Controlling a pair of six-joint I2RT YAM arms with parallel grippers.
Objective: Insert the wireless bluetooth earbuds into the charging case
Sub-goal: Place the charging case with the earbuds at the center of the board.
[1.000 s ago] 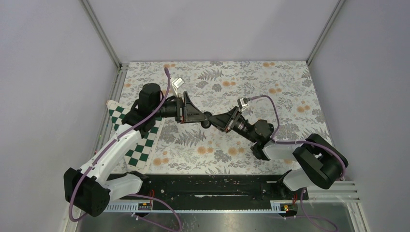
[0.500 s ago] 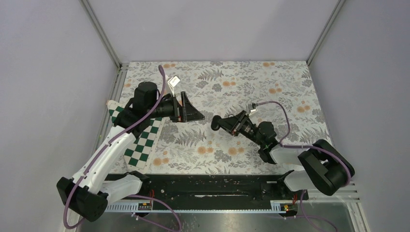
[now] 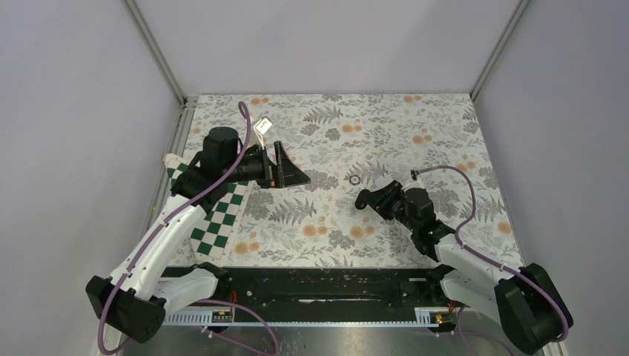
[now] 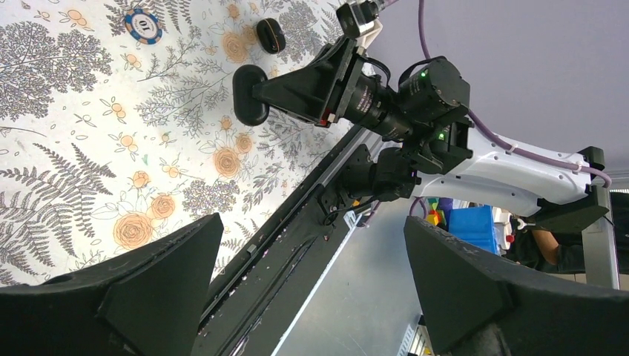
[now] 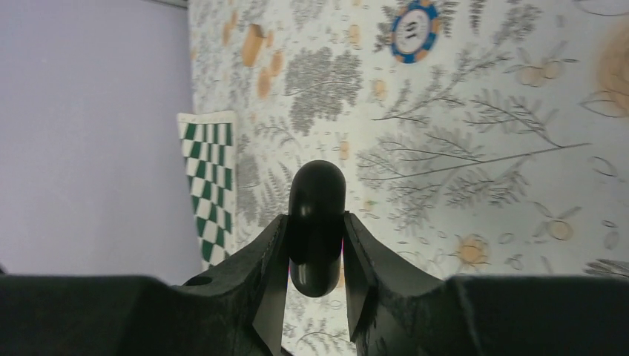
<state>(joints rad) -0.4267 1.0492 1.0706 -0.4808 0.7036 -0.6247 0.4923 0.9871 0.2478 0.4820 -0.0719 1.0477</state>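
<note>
My right gripper (image 3: 365,199) is shut on the charging case (image 5: 317,185), a black rounded pebble pinched upright between both fingers (image 5: 271,252). It hangs just above the floral cloth, right of centre. In the left wrist view the same case (image 4: 251,95) shows at the tip of the right arm. My left gripper (image 3: 295,163) stands wide open and holds nothing, to the left of the case and well apart from it; its gap (image 4: 311,222) is bare. A small black rounded piece (image 4: 271,35), which looks like a small case with a gold seam, lies on the cloth beyond the right gripper. No earbud shows.
A blue poker chip (image 3: 355,179) lies between the two grippers, also seen as the chip (image 5: 415,30) from the right wrist. A green checkered mat (image 3: 215,215) lies under the left arm. A small tan piece (image 5: 252,44) sits far left. The black rail (image 3: 311,285) runs along the near edge.
The two grippers were together at mid-table; now they are apart. The right arm drew back right and nearer with the case. The left gripper opened wider and stayed about where it was.
</note>
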